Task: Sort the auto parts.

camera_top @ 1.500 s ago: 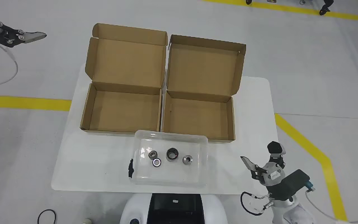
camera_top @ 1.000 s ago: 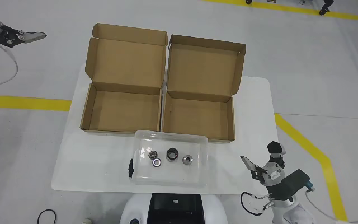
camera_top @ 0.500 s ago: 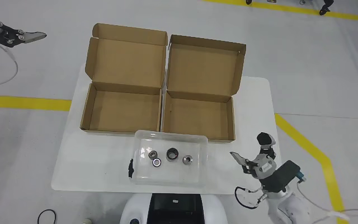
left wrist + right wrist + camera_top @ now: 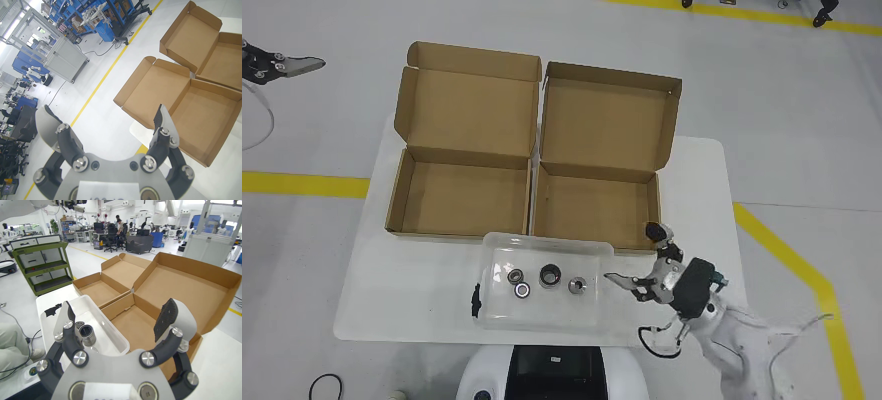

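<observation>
While no part has yet left the tray, nearer arm: the right gripper (image 4: 632,254) hangs over the near right area of the white tabletop (image 4: 392,290), just beside the right short end of the clear rectangular plastic tray (image 4: 542,312).
Auto parts: four small grey metal auto parts (image 4: 550,274), rings and short cylinders, lie grouped in the tray's left and middle portion, near the tabletop's near edge.
Direction from right gripper: the auto parts lie to its left, along the near edge. The closest metal ring (image 4: 576,286) is near the fingertips but apart from them.
Part axis: bores face up, so the axes are judged vertical. The steel sleeve (image 4: 87,333) stands on end.
Tray axis: the long side runs parallel to the near edge.
Right gripper state: fingers spread wide, nothing held.
Left gripper (image 4: 102,109): spread and holding nothing, beyond the far left corner, off the tabletop and well apart from the parts.
Destinations: two open brown cardboard boxes, left (image 4: 457,200) and right (image 4: 597,212), stand side by side behind the tray, both bare inside.
Coming move (judgement): the right gripper shifts left over the tray, then descends vertically.
</observation>
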`<move>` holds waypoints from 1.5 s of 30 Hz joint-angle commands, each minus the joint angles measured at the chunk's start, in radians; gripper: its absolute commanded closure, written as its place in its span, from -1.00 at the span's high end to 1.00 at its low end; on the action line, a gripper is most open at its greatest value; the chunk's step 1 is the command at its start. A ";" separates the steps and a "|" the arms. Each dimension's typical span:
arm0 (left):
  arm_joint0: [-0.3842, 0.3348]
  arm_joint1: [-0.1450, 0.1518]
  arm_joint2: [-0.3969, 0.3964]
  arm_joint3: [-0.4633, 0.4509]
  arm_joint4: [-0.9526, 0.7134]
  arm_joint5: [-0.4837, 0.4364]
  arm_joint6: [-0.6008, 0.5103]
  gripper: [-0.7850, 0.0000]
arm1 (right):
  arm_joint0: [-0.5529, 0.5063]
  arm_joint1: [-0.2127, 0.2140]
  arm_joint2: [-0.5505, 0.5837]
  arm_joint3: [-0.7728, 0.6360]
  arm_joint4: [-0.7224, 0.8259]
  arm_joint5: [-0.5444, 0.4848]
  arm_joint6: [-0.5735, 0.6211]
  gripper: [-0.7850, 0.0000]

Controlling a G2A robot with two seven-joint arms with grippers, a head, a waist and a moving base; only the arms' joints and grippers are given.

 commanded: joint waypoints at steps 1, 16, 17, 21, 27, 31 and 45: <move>0.000 0.000 0.000 0.000 0.000 0.000 0.000 1.00 | 0.038 0.001 -0.026 0.021 -0.006 -0.031 0.027 1.00; 0.000 0.000 0.000 0.000 0.000 0.000 0.000 1.00 | 0.247 0.005 -0.220 0.150 -0.079 -0.123 0.260 1.00; 0.000 0.000 0.000 0.000 0.000 0.000 0.000 1.00 | 0.260 0.004 -0.232 0.158 -0.082 -0.120 0.279 1.00; 0.000 0.000 0.000 0.000 0.000 0.000 0.000 1.00 | 0.279 0.002 -0.251 0.173 -0.094 -0.082 0.318 1.00; 0.000 0.000 0.000 0.000 0.000 0.000 0.000 1.00 | 0.279 0.002 -0.251 0.173 -0.094 -0.082 0.318 1.00; 0.000 0.000 0.000 0.000 0.000 0.000 0.000 1.00 | 0.279 0.002 -0.251 0.173 -0.094 -0.082 0.318 1.00; 0.000 0.000 0.000 0.000 0.000 0.000 0.000 1.00 | 0.320 0.007 -0.299 0.160 -0.105 -0.143 0.374 1.00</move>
